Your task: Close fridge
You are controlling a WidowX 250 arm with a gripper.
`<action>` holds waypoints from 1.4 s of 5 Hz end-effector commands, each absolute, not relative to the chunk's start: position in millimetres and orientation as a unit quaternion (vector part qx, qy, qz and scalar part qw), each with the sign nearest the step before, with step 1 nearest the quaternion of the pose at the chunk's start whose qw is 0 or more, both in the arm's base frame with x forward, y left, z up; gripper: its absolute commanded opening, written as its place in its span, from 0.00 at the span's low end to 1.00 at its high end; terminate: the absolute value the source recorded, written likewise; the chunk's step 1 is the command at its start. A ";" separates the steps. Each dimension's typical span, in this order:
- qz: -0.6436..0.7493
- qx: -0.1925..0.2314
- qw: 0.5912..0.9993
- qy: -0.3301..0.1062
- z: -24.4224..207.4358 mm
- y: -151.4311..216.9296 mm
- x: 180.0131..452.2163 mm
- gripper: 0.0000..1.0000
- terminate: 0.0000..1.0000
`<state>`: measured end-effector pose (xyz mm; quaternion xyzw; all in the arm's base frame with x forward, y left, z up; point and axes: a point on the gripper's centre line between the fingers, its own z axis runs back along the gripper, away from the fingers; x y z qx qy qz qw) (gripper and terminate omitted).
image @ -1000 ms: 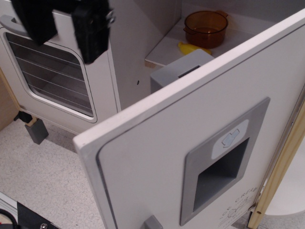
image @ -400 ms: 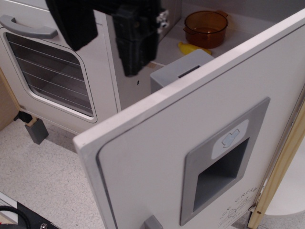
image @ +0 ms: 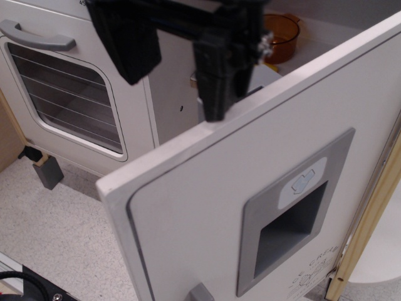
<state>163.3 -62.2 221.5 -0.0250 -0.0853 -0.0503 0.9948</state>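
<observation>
Holding nothing: open fridge

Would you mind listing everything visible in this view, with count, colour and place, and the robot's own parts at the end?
fridge door: one, white, swung open across the lower right foreground.
dispenser panel: one, grey recessed panel with a pale icon above its opening, on the door face.
door handle: one, grey, only its tip shows at the door's bottom edge.
fridge shelf: one, white, inside the fridge behind the door, upper right.
pot: one, translucent orange-brown, on the shelf, partly hidden by the gripper.
oven door: one, white with a window, at left.
oven handle: one, grey, horizontal, above the window.
floor: speckled grey, lower left.
gripper: one, black, two fingers spread apart, above the door's top edge.
</observation>
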 end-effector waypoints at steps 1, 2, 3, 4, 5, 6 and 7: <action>-0.031 0.011 0.995 -0.094 206.0 -69.3 167.5 1.00 0.00; -0.013 0.021 0.995 -0.099 205.6 -57.3 174.2 1.00 0.00; 0.002 0.034 0.994 -0.104 207.3 -47.2 180.1 1.00 0.00; 0.036 0.040 0.992 -0.117 211.5 -22.2 193.3 1.00 0.00; 0.052 0.057 0.992 -0.104 214.7 -4.6 206.7 1.00 0.00; 0.055 0.078 0.990 -0.105 219.2 3.1 212.5 1.00 0.00; 0.059 0.079 0.990 -0.103 230.1 5.1 208.4 1.00 0.00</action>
